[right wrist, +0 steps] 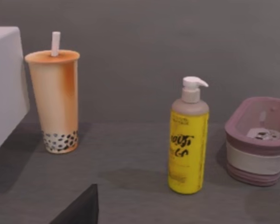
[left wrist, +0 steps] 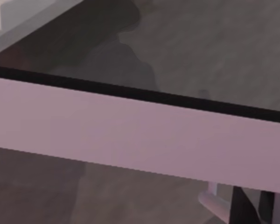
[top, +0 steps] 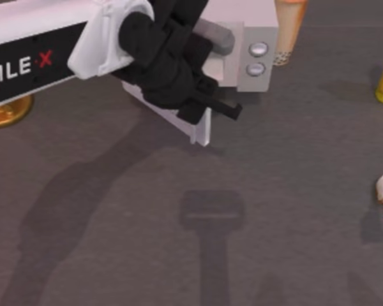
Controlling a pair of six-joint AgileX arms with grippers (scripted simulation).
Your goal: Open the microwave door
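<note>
The left gripper [top: 225, 106] is seen in the top view at the free edge of the microwave door [top: 201, 131], its dark fingers [top: 233, 111] reaching past that edge toward the control panel; whether they are spread or pinching the door cannot be told, since the arm covers them. The door stands swung out from the microwave [top: 246, 25], angled toward the front right, with most of its face hidden under the wrist. In the left wrist view, a pale band edged in black fills the frame very close to the camera.

Two round silver knobs [top: 258, 49] are seen on the microwave's front, just beside the fingers. A bubble tea cup [right wrist: 56, 100] stands right of the microwave, a yellow pump bottle [right wrist: 188, 144] further right, and a pinkish bowl [right wrist: 256, 144] beyond it. A gold object [top: 6, 111] lies at the left edge of the table [top: 293, 191].

A dark finger of the right gripper is shown in the right wrist view.
</note>
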